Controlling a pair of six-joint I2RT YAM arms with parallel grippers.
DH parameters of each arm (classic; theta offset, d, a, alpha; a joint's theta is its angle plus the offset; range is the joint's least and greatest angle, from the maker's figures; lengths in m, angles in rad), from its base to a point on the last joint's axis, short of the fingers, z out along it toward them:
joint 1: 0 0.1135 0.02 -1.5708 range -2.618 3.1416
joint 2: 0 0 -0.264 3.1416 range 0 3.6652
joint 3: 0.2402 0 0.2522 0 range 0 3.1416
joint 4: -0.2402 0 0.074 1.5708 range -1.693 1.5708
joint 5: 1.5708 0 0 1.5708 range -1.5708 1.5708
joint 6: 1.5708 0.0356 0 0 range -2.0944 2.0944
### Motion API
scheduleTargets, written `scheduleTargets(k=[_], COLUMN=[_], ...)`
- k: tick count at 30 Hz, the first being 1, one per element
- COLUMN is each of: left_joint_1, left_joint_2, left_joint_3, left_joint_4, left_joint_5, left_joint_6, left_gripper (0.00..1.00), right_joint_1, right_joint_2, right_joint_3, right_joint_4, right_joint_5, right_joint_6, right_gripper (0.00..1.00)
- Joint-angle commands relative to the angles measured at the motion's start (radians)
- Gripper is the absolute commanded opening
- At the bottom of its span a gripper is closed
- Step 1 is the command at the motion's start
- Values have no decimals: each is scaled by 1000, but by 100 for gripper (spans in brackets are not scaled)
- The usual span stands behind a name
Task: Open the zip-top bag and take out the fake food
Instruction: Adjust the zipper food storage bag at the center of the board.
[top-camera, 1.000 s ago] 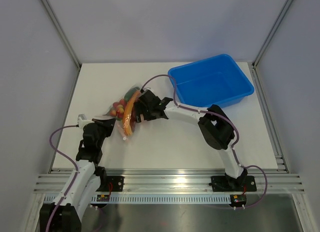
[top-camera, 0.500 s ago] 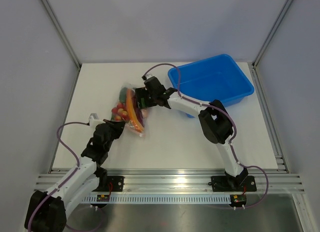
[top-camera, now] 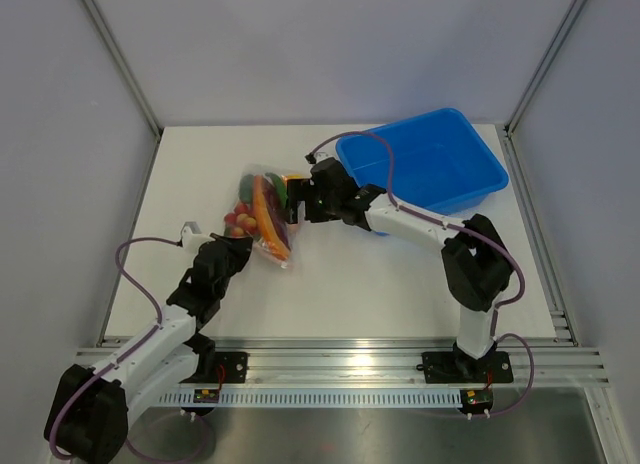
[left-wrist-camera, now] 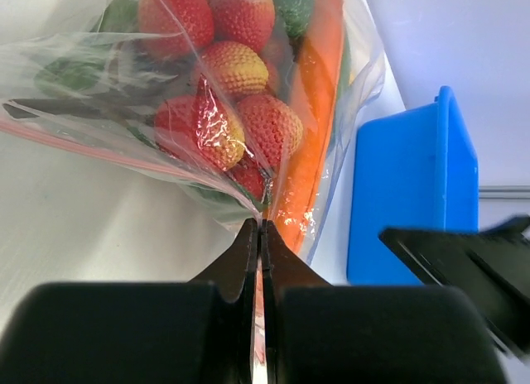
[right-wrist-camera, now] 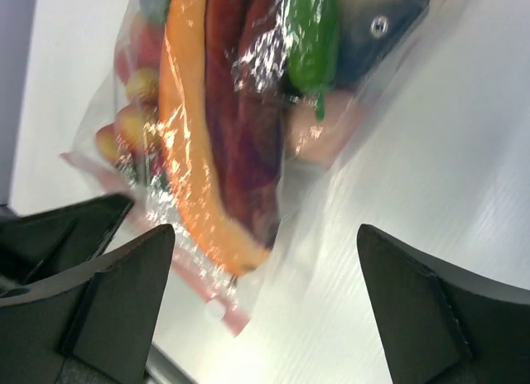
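Pinching the zip-top bag (left-wrist-camera: 207, 111), left claw (left-wrist-camera: 261, 233) closed — right claw (right-wrist-camera: 265, 235) spread wide.

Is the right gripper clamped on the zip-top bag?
No, the right gripper stands wide open, and the zip-top bag lies unclamped ahead of it.

Blue bin (top-camera: 430, 169) blocks right of zip-top bag (top-camera: 262, 212), seemingly.

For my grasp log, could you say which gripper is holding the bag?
The left gripper, pinched shut on the zip-top bag; the right gripper hangs wide open, holding nothing.
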State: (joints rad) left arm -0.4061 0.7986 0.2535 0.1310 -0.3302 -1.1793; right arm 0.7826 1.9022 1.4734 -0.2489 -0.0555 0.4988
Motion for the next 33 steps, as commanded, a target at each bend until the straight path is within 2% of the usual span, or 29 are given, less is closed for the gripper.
scheduleTargets(k=[1, 6, 9, 18, 25, 30, 33], left_joint_1=[-5, -5, -7, -7, -7, -7, -7], left_joint_2=[33, 28, 4, -47, -47, -36, -33], left_joint_3=[46, 40, 47, 130, 145, 123, 84], left_joint_4=[111, 140, 139, 9, -50, -33, 74], left_joint_5=[-18, -13, -9, 40, 89, 94, 138], left_joint_6=[-19, -8, 26, 73, -45, -104, -125], left_gripper=[0, 0, 0, 3, 7, 5, 4], right_joint_1=[6, 6, 6, -3, -28, -36, -40], right_joint_2=[-112, -146, -157, -126, -123, -91, -58], right_joint_3=[-123, -275, -327, -358, -436, -452, -462], right_joint_4=[68, 274, 330, 411, 546, 642, 697], right_joint_5=[-84, -110, -104, -205, -237, -329, -383], right_joint_6=[184, 418, 495, 488, 428, 549, 595], right_gripper=[100, 99, 99, 99, 98, 95, 94])
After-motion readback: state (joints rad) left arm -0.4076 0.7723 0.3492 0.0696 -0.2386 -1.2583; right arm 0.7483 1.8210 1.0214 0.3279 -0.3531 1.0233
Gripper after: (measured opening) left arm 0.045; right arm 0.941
